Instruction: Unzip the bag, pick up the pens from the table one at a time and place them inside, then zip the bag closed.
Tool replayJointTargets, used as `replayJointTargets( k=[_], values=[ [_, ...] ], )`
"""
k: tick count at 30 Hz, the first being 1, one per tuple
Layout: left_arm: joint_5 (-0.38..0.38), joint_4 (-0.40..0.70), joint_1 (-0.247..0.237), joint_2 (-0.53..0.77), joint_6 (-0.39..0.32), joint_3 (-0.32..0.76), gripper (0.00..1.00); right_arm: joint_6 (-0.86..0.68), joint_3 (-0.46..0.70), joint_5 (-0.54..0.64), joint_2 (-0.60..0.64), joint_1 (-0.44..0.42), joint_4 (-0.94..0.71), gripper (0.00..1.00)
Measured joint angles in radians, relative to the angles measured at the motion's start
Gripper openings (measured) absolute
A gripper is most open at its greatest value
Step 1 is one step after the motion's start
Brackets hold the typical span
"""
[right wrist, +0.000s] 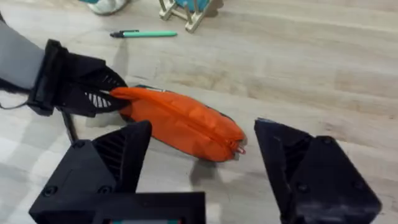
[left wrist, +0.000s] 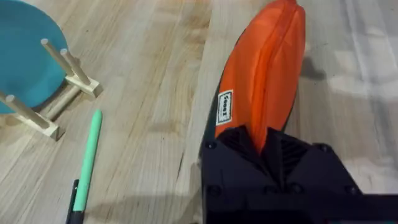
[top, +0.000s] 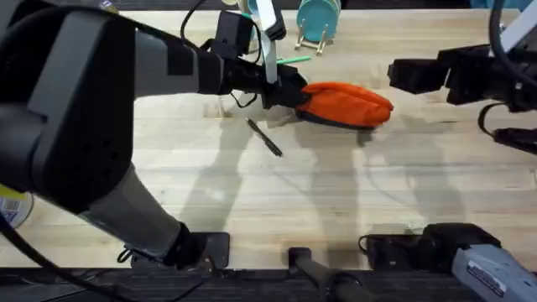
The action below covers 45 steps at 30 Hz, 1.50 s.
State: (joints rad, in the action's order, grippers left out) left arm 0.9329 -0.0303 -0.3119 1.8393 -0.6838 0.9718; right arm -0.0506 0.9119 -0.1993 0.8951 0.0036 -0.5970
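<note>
The orange bag lies zipped on the table, its long side running left to right. My left gripper is shut on the bag's left end; in the left wrist view the black fingers pinch the fabric. The right gripper hovers open just right of the bag, its fingers spread wide before the bag's zipper-pull end. The black pen lies in front of the bag's left end. The green pen lies behind it, near the stand.
A teal round stand on wooden pegs sits at the back edge, close to the green pen. Open tabletop stretches in front of the bag toward the arm bases.
</note>
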Motion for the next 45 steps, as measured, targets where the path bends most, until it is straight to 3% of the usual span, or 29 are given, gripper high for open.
replayJointTargets(
  k=[12, 21, 30, 37, 45],
  values=[
    [-0.002, 0.0, 0.0, 0.0, 0.0, 0.0, 0.043, -0.146, 0.082, -0.033, -0.034, -0.05, -0.246, 0.995],
    [-0.003, 0.0, 0.0, 0.0, 0.0, 0.0, 0.043, -0.375, 0.182, -0.202, -0.015, -0.205, -0.564, 0.995],
    [-0.003, 0.0, 0.0, 0.0, 0.0, 0.0, 0.043, -0.45, 0.236, -0.262, 0.066, -0.369, -0.594, 0.995],
    [-0.003, -0.003, 0.0, 0.0, 0.0, 0.0, 0.043, -0.217, 0.237, -0.238, 0.121, -0.507, -0.581, 0.995],
    [-0.006, -0.011, 0.0, 0.0, 0.0, 0.0, 0.043, 0.126, 0.237, -0.235, 0.199, -0.52, -0.609, 0.995]
  ],
)
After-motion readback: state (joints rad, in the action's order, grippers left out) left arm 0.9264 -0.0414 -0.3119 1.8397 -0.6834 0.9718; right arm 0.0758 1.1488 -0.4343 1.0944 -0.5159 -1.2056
